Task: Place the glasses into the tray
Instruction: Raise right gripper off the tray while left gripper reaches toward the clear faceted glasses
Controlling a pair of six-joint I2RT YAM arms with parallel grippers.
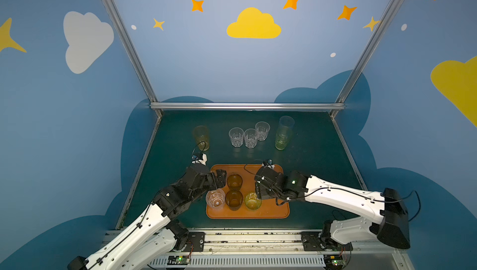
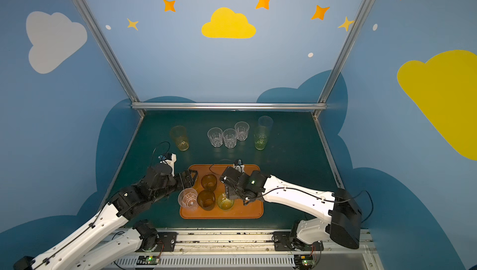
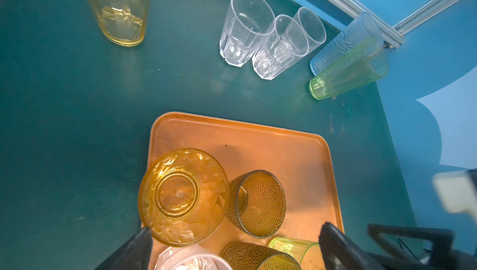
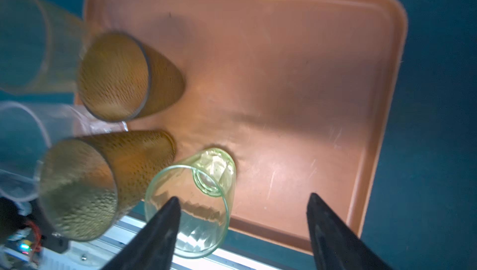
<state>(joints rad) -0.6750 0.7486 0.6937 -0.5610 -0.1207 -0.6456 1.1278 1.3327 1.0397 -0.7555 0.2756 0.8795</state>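
Note:
The orange-brown tray [image 1: 273, 205] holds several glasses: a clear faceted one [image 1: 215, 199], two dark brown ones [image 1: 234, 200] [image 1: 234, 181] and a yellow-green one [image 1: 253, 200]. An amber faceted glass [image 3: 180, 196] also stands on it, hidden under my left gripper [image 1: 219, 179] in both top views. That gripper [image 3: 235, 250] is open, its fingers wide apart above the tray and holding nothing. My right gripper [image 4: 245, 217] is open too. The yellow-green glass [image 4: 191, 204] stands free beside one of its fingers [image 4: 165, 230].
On the green table behind the tray stand a tall amber glass [image 1: 201, 137], three short clear faceted glasses [image 1: 236, 137] [image 1: 251, 138] [image 1: 262, 131], and a tall green glass [image 1: 282, 139] in front of a tall greyish-clear one [image 1: 286, 122]. Blue walls and aluminium posts [image 1: 247, 106] enclose the table.

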